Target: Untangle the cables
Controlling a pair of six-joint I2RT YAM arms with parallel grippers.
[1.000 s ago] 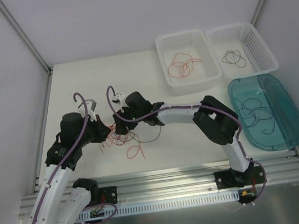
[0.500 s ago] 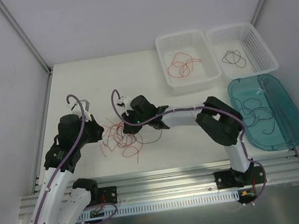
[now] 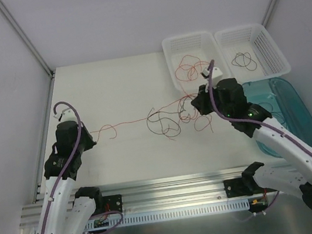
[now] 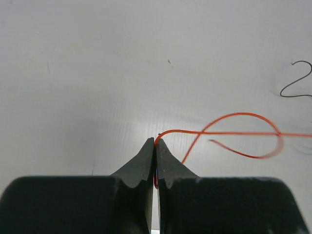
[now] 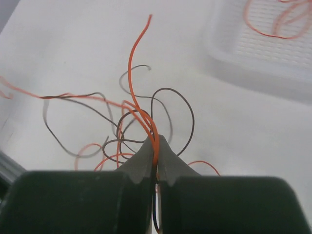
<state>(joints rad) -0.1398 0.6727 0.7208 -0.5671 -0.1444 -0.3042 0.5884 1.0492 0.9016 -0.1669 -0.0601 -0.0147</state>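
the left gripper [image 4: 156, 144] is pinching a red cable [image 4: 234, 132] at the left; the right gripper [image 5: 157, 142] is clenching an orange-red strand [image 5: 132, 58] beside the tangle [image 5: 126, 122].

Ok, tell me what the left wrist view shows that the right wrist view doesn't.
Left wrist only: the left gripper shut on a single red wire that loops once to the right over bare table, with one dark wire end at the edge. Right wrist only: the right gripper shut on a red strand rising from a tangle of red and dark wires, and a white basket holding a red loop. Both: closed jaws pinching red wire above the white table.
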